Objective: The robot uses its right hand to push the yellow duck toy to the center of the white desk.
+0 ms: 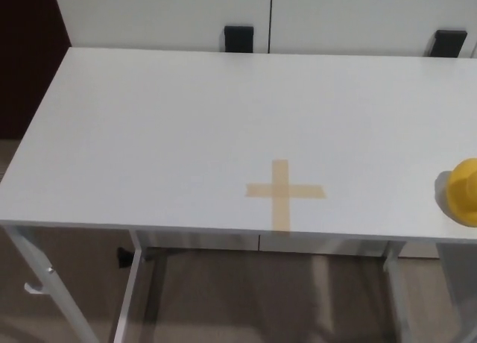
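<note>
The yellow duck toy (463, 192) sits on the white desk (186, 127) at the far right, near the front edge, partly cut off by the picture's right border. A tan tape cross (283, 192) marks the desk near its front middle, well left of the duck. Neither of my hands shows in the head view.
White cabinet doors stand behind the desk, with two black blocks (239, 39) (449, 42) at the desk's back edge. Grey metal desk legs (134, 283) and a brown floor show below the front edge. A dark panel (26, 52) lies at the far left.
</note>
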You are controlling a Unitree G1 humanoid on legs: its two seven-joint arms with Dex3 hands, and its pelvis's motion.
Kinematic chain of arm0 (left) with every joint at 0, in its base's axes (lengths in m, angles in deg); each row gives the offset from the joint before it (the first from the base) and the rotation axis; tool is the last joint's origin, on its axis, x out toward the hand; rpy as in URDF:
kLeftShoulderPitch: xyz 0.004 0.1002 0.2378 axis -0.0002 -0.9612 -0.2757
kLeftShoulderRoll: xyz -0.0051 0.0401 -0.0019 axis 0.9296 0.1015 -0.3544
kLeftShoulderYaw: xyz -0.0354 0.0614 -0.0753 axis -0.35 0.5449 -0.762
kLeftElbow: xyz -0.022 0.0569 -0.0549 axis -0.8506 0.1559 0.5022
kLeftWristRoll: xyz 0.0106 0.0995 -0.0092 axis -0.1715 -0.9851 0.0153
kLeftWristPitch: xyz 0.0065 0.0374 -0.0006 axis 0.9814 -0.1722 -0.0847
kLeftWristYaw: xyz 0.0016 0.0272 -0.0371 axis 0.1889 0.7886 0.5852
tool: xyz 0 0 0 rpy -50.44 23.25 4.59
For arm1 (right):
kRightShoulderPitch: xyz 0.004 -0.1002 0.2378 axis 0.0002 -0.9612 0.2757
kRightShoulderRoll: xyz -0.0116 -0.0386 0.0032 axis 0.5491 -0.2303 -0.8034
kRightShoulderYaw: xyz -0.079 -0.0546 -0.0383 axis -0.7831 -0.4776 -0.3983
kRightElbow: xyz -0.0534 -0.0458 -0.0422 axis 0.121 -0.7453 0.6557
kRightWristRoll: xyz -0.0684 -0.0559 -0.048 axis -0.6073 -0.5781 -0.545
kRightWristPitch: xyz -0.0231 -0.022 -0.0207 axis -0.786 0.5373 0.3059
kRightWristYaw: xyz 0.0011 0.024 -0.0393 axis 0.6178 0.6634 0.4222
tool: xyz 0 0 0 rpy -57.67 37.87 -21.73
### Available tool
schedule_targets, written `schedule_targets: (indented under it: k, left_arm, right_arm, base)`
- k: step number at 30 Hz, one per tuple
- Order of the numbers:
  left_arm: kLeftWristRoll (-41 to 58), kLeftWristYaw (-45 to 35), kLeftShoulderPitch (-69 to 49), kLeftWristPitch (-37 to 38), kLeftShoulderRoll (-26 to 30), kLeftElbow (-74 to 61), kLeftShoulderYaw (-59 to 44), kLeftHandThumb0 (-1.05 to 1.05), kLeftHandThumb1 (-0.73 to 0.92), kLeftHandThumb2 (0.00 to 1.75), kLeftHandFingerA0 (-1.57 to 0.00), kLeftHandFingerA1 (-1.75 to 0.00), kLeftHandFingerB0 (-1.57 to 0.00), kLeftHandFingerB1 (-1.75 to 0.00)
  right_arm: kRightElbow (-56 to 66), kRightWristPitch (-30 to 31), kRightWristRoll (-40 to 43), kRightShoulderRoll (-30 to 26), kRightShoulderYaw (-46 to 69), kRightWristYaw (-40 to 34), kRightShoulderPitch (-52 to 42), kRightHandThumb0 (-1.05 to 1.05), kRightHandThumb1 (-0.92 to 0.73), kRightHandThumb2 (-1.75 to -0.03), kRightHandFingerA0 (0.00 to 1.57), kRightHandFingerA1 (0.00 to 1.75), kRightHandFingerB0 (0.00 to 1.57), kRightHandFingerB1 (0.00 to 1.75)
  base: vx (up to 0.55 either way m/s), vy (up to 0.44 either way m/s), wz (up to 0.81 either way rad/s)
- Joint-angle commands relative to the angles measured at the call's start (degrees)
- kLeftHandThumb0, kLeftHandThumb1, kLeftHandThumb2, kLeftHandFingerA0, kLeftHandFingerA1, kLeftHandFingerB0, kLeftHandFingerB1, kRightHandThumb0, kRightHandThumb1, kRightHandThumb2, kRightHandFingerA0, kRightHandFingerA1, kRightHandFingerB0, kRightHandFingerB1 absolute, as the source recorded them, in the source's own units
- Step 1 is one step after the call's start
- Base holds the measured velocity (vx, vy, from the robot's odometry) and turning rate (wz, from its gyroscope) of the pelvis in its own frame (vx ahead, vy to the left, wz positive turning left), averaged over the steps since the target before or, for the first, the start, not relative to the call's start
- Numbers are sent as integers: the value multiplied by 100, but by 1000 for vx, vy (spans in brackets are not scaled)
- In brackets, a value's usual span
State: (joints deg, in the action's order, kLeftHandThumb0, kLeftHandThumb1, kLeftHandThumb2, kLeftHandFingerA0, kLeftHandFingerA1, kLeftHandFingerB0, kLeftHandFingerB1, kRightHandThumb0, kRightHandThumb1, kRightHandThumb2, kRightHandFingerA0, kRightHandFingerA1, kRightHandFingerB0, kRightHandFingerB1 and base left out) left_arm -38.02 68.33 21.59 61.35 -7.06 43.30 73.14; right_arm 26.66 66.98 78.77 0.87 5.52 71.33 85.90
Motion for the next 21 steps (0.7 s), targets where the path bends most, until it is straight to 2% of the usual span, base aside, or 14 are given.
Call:
schedule_targets:
  k: [1,2,4,5,6,9,10,12,14,16,17,18,19,21]
  left_arm:
    - [13,33,46,175,32,43,-3,-15,70,62,-83,-52,-75,-48]
    - [21,29,29,195,34,34,-9,-19,69,61,-82,-54,-77,-49]
    - [54,10,-15,226,27,2,-33,-18,69,61,-83,-55,-77,-48]
    - [34,18,-16,238,25,1,-15,-20,68,61,-84,-60,-80,-49]
    - [18,25,-15,247,25,1,0,-20,68,61,-84,-60,-80,-49]
    - [15,19,21,234,16,46,-1,-16,70,62,-84,-52,-77,-48]
    - [19,27,15,224,14,48,-5,-15,71,62,-84,-52,-77,-48]
    - [21,36,5,215,12,48,-7,-15,71,62,-84,-52,-77,-48]
    - [12,35,-37,241,15,-2,7,-17,70,62,-85,-52,-78,-49]
    - [30,29,-41,255,7,-3,-9,-17,70,62,-85,-52,-78,-49]
    - [0,41,-24,243,9,4,19,-17,70,62,-84,-52,-79,-49]
    - [-23,51,-12,234,10,9,39,-17,70,62,-84,-52,-79,-49]
    - [-22,51,11,219,-1,20,40,-15,73,63,-85,-52,-80,-49]
    - [15,38,27,207,-22,38,15,-16,71,62,-84,-53,-79,-49]
  right_arm:
    - [338,371,237,179,-158,603,-180,-91,-92,-85,0,12,0,24]
    - [335,366,211,277,-220,599,-175,-87,-78,-123,0,16,1,21]
    - [248,84,183,602,-323,544,-141,-91,-79,-122,3,15,9,21]
    - [290,114,172,672,-359,515,-145,-85,-79,-123,0,20,0,22]
    - [330,156,162,710,-384,498,-151,-85,-79,-123,0,20,0,22]
    - [291,347,90,945,-524,396,-116,-83,-79,-123,0,17,2,24]
    - [289,365,92,981,-546,415,-140,-88,-83,-124,3,12,10,21]
    - [312,398,102,1012,-567,440,-176,-88,-83,-124,3,12,10,21]
    - [262,383,99,1130,-598,376,-210,-83,-80,-122,3,22,5,22]
    - [169,345,84,1226,-624,320,-203,-83,-80,-122,3,22,5,22]
    - [92,284,99,1258,-621,347,-189,-90,-92,-83,0,28,4,26]
    - [33,236,109,1282,-619,368,-177,-90,-92,-83,0,28,4,26]
    - [-106,212,137,1363,-607,373,-162,-81,-77,-123,0,20,8,26]
    - [-255,250,151,1451,-597,348,-152,-84,-79,-123,0,17,8,23]
  base:
    - [0,0,0]
    - [0,0,0]
    - [0,0,0]
    - [0,0,0]
    - [0,0,0]
    - [0,0,0]
    - [0,0,0]
    - [0,0,0]
    - [0,0,0]
    - [0,0,0]
    - [0,0,0]
    - [0,0,0]
    - [0,0,0]
    - [0,0,0]
